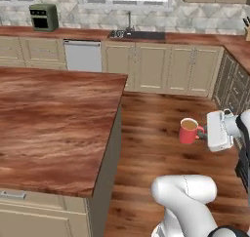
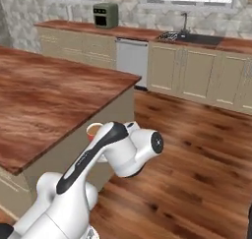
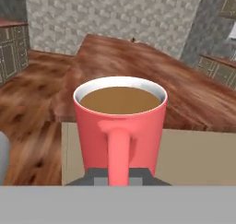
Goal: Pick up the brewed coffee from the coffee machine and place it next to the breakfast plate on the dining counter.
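The brewed coffee [image 1: 188,130] is a red mug full of brown liquid, held upright in the air over the wood floor, just right of the dining counter [image 1: 49,124]. My gripper [image 1: 201,132] is shut on its handle from the right. In the hand view the mug [image 3: 120,121] is close in front, handle toward me, with the gripper [image 3: 119,176] clamped on the handle and the dining counter [image 3: 138,61] beyond. In the right base view the mug's rim [image 2: 93,131] peeks out behind my arm beside the dining counter [image 2: 49,95]. The coffee machine and the breakfast plate are out of view.
A green boxy appliance [image 1: 44,16] stands on the back worktop, with a sink [image 1: 136,34] further right and a dishwasher [image 1: 83,55] below. Beige cabinets line the far wall. Open wood floor [image 1: 156,114] lies between the island and the cabinets.
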Controlling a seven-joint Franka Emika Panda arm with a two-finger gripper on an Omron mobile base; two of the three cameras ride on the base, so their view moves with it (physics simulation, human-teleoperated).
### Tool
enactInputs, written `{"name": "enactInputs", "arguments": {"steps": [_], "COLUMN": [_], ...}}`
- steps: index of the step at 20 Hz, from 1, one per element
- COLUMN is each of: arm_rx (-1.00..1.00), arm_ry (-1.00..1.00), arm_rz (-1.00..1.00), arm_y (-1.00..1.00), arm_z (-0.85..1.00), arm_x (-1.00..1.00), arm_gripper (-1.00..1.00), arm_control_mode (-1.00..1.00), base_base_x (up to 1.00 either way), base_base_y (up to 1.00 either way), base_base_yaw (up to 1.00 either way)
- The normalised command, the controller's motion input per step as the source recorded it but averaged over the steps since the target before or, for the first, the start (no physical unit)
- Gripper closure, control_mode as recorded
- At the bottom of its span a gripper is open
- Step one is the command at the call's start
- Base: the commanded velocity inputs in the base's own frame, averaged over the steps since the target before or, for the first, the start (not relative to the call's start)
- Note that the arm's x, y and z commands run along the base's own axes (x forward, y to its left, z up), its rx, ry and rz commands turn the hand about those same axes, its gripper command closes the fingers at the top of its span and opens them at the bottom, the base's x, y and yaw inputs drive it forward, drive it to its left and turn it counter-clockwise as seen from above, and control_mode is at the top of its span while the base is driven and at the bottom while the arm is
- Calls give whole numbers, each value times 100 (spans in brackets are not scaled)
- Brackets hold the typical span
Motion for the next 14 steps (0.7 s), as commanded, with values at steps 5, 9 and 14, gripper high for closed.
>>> {"name": "enactInputs", "arguments": {"steps": [5, 9, 14], "arm_rx": [0, 0, 0], "arm_ry": [0, 0, 0], "arm_rz": [0, 0, 0], "arm_y": [0, 0, 0], "arm_z": [0, 0, 0], "arm_x": [0, 0, 0], "arm_gripper": [100, 100, 100], "arm_control_mode": [100, 100, 100], "base_base_x": [-6, -1, -10], "base_base_y": [64, 91, 100], "base_base_yaw": [86, 79, 73]}}
